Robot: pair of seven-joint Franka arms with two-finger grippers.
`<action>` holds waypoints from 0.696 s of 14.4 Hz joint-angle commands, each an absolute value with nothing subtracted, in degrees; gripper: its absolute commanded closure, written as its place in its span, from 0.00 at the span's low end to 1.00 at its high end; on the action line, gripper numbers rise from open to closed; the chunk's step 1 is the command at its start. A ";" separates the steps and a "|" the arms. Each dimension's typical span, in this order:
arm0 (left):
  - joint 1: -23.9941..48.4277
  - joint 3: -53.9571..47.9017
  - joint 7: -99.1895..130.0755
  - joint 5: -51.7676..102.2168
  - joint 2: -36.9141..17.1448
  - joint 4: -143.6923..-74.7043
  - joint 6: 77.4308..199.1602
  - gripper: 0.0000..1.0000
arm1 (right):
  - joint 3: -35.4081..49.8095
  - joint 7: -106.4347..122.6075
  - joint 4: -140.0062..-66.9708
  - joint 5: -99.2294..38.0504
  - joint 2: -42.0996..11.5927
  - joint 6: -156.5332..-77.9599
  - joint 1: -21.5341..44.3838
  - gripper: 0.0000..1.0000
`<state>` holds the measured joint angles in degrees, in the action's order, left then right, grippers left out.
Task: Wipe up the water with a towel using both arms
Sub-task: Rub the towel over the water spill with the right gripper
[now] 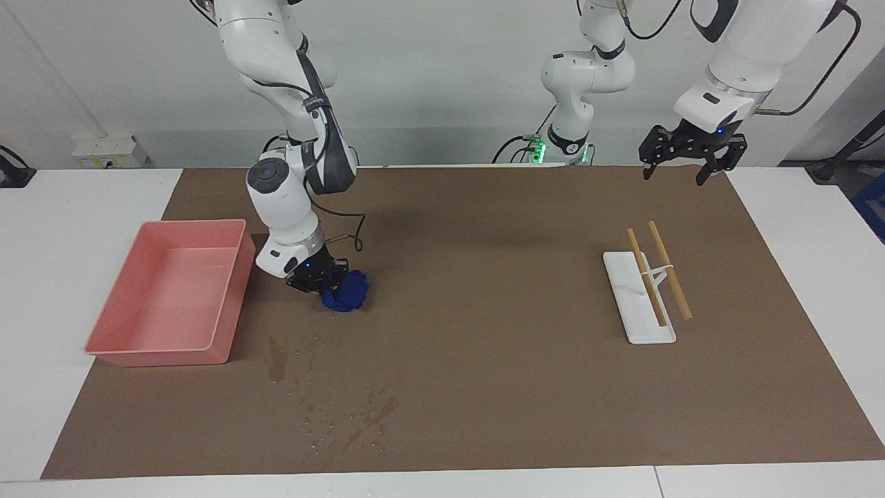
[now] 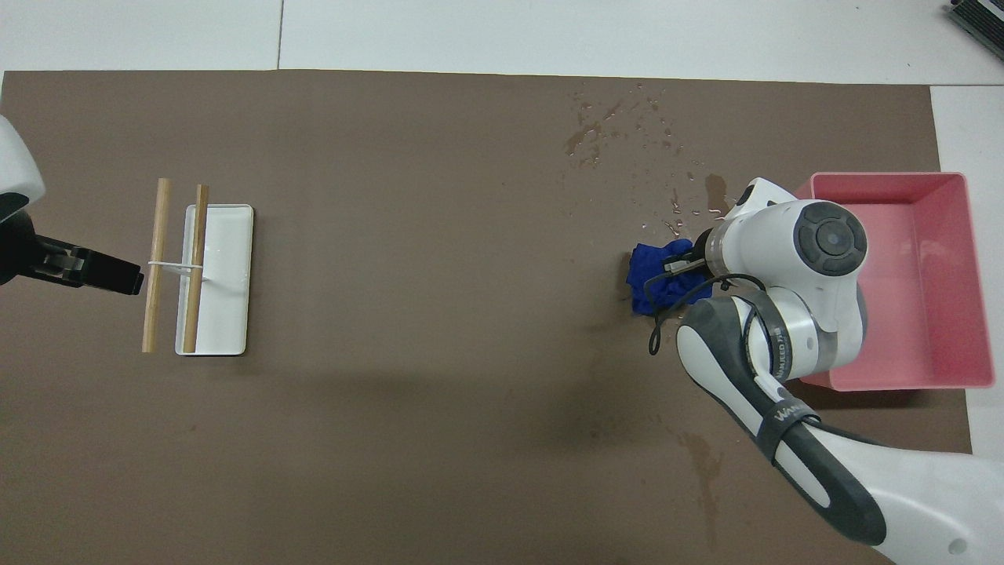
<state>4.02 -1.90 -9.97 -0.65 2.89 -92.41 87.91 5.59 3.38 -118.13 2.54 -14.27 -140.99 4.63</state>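
On the brown mat (image 1: pixel 484 387) there is one blue towel (image 1: pixel 348 292), one pink tray (image 1: pixel 117 349), one white rectangular tray (image 1: pixel 632 315) and two wooden sticks (image 1: pixel 669 270). Two robot arms (image 1: pixel 283 200) work there, each with one gripper.

The scene is lit brightly and evenly from above. Only soft, diffuse shadows are cast on the matte brown table mat (image 1: pixel 484 332), seen as faint dark patches beneath the raised arms. A slight sheen is caught on the spilled water droplets (image 2: pixel 620 133). Both views are rendered sharp, with no marked blur or edge distortion.
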 commanded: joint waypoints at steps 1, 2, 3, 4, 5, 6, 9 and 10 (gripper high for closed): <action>3.61 -1.93 -10.81 -0.70 4.57 -94.40 88.95 0.00 | 6.15 4.92 -115.49 5.70 -16.08 -142.12 2.99 1.00; 3.34 -2.02 -10.81 -0.70 4.57 -94.48 89.21 0.00 | 6.15 5.44 -114.88 6.32 -16.43 -142.21 2.90 1.00; 3.25 -2.02 -10.72 -0.70 4.57 -94.48 89.30 0.00 | 6.15 6.06 -114.44 6.94 -16.52 -142.12 2.90 1.00; 3.08 -2.02 -10.72 -0.70 4.57 -94.48 89.30 0.00 | 6.15 6.50 -114.35 7.55 -16.52 -142.12 2.81 1.00; 2.82 -2.20 -10.81 -0.70 4.57 -94.57 89.56 0.00 | 6.15 6.59 -114.26 7.73 -16.52 -142.12 2.73 1.00; 2.20 -2.28 -10.98 -0.70 4.57 -94.57 89.56 0.00 | 6.15 6.59 -114.26 7.73 -16.61 -142.12 2.72 1.00; 0.71 -2.81 -11.34 -0.70 4.57 -94.57 89.65 0.00 | 6.07 6.59 -114.26 7.82 -16.61 -142.21 2.72 1.00; -0.43 -3.94 -11.34 -0.70 4.57 -94.57 89.56 0.00 | 6.06 6.68 -114.26 7.91 -16.61 -142.12 2.72 1.00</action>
<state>1.88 -2.14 -10.30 -0.65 2.94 -92.55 88.14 5.60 5.46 -115.21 6.42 -15.64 -141.01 3.59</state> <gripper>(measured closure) 0.000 0.815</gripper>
